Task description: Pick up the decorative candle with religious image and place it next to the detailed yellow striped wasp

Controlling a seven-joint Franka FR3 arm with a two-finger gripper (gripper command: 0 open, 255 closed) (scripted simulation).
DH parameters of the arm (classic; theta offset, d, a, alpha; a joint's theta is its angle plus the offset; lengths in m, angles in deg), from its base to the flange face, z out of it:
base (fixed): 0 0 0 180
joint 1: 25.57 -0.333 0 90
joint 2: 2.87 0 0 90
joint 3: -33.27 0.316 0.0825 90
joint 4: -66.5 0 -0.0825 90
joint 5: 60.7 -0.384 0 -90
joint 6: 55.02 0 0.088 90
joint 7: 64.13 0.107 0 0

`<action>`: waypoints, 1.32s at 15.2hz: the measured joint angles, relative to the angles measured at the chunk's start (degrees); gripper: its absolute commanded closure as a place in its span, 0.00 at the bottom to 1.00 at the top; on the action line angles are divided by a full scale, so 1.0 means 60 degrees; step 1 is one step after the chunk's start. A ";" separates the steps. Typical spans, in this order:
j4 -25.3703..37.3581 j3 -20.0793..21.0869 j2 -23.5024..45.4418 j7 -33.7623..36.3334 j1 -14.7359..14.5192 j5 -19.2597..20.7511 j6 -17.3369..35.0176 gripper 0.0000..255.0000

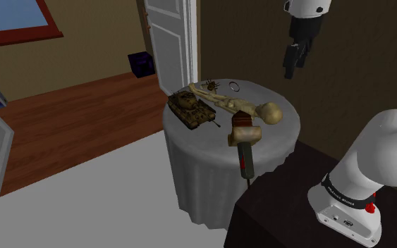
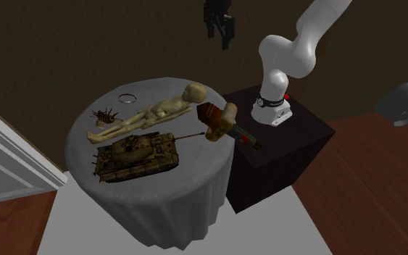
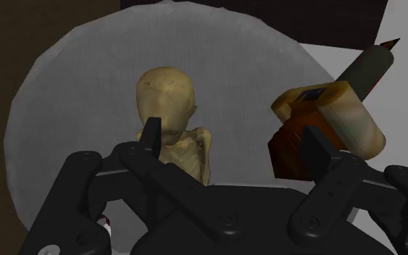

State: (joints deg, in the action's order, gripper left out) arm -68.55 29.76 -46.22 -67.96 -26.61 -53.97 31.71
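The candle [image 1: 245, 130] is a short brown, red and beige cylinder lying on its side at the near edge of the round grey-clothed table [image 1: 283, 138]; it also appears as the candle [image 2: 217, 119] and the candle [image 3: 325, 127]. The wasp [image 1: 209, 85], a small brown spiky figure, rests at the table's far side, also seen as the wasp [image 2: 106, 115]. My gripper [image 1: 292, 63] hangs high above the table, open and holding nothing, also visible as the gripper [image 2: 219, 29]. In the wrist view the gripper [image 3: 232, 141] has its fingers apart, with the candle just beyond one fingertip.
A camouflaged toy tank [image 1: 191, 107], a pale skeleton figure [image 1: 249, 107] and a small ring [image 1: 234, 87] share the table. A grey-green long tool [image 1: 246, 160] sticks out over the edge under the candle. A white door [image 1: 172, 42] stands behind; the dark stand [image 1: 281, 208] adjoins the table.
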 measured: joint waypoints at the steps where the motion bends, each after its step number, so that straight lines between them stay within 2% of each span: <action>1: 0.0000 0.0000 0.0000 0.0000 0.0000 0.0000 0.0000 0.00; 5: -0.1417 0.0712 -0.1291 0.1351 0.0109 -0.0349 0.0813 0.00; 10: -0.3612 0.2199 -0.2865 0.3680 0.0109 -0.1122 0.2511 0.00; 15: -0.5067 0.4366 -0.3816 0.6417 -0.0276 -0.2257 0.3974 0.00; 20: -0.5726 0.7086 -0.3198 0.9393 -0.0275 -0.3326 0.5980 0.00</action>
State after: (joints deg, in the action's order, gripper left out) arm -102.91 72.27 -65.41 -11.60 -28.27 -73.93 67.59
